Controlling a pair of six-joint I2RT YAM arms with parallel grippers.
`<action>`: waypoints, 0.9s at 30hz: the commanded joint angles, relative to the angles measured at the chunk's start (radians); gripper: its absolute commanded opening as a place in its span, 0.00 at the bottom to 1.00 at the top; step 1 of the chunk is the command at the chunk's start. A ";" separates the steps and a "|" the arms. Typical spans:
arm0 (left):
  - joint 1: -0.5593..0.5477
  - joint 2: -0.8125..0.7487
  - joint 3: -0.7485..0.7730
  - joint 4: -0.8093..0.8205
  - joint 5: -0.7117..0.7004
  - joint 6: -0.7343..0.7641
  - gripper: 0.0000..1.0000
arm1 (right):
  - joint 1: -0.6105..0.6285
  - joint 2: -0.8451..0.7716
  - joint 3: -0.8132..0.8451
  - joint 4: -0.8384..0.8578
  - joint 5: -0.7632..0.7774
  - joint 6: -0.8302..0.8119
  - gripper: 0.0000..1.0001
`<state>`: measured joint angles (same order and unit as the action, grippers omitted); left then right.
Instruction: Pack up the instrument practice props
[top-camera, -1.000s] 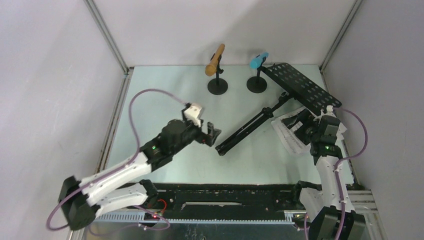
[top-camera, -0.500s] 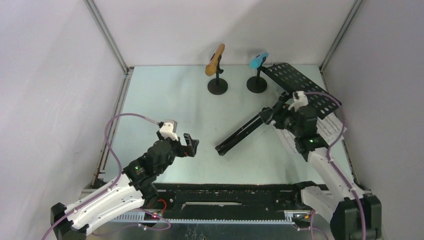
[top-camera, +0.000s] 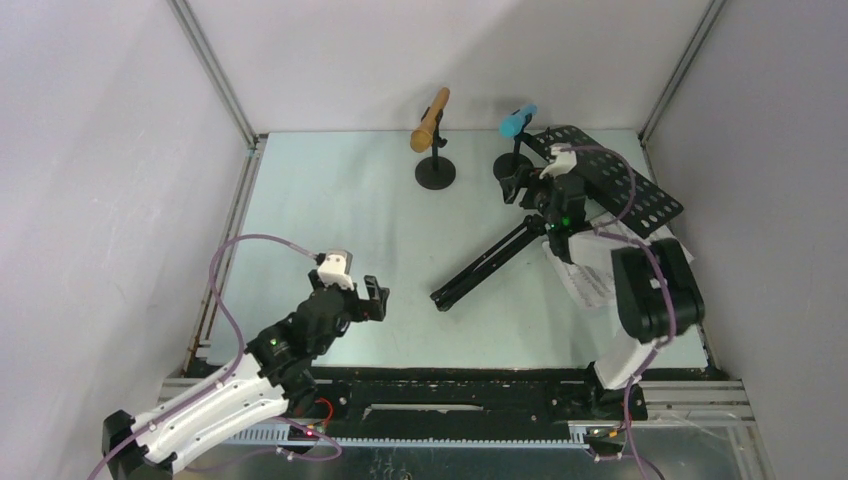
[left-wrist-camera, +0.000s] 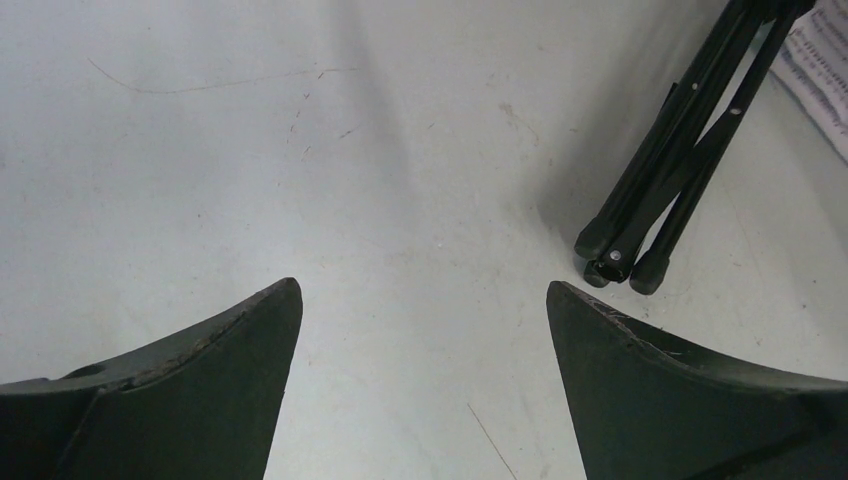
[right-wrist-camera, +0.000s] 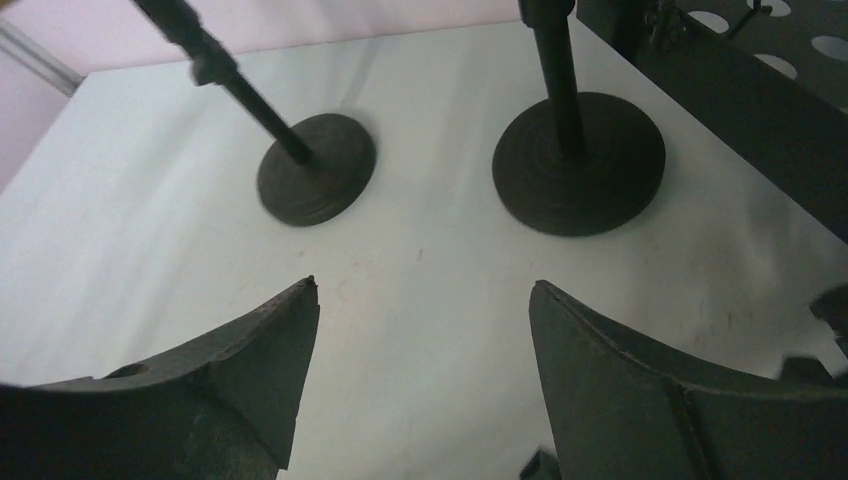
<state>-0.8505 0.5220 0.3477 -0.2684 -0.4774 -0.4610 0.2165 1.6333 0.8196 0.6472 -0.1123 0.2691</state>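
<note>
The right pincer (right-wrist-camera: 425, 290), spread wide and empty, is nearer the stand (right-wrist-camera: 578, 163) of the blue microphone (top-camera: 518, 122), upright at its 1 o'clock; the left pincer (left-wrist-camera: 422, 295), likewise spread, holds nothing.

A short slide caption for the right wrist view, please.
Open right gripper facing two black round-based holders on the table.
</note>
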 joint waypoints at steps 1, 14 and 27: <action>0.004 -0.036 -0.033 0.035 -0.023 0.026 1.00 | -0.015 0.150 0.110 0.282 0.026 -0.053 0.83; 0.004 -0.030 -0.039 0.052 -0.017 0.035 1.00 | -0.056 0.462 0.486 0.108 0.039 -0.059 0.83; 0.005 -0.010 -0.036 0.061 -0.015 0.041 1.00 | -0.060 0.606 0.724 0.020 0.001 -0.032 0.76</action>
<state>-0.8505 0.5060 0.3386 -0.2489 -0.4767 -0.4419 0.1520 2.2086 1.4605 0.6693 -0.1139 0.2409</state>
